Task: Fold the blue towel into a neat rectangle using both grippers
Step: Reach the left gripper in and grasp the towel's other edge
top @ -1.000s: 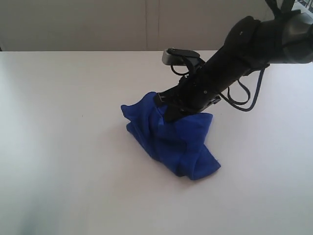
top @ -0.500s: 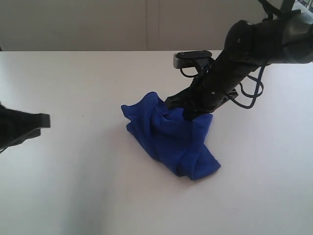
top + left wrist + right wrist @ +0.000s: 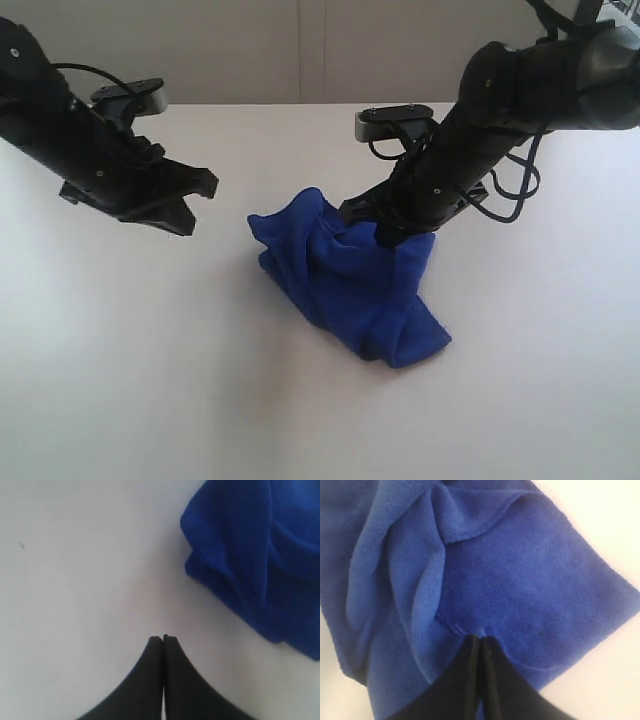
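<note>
The blue towel (image 3: 345,280) lies as a crumpled heap near the middle of the table (image 3: 120,350), so the folding is at its beginning; the cloth is not yet spread flat. The right gripper (image 3: 480,639) has its fingers pressed together, holding nothing, above the side of the heap nearest the far edge. The left gripper (image 3: 163,639) hovers over bare tabletop toward the left edge, fingers together and holding nothing. I think it should next open and take a free corner.
</note>
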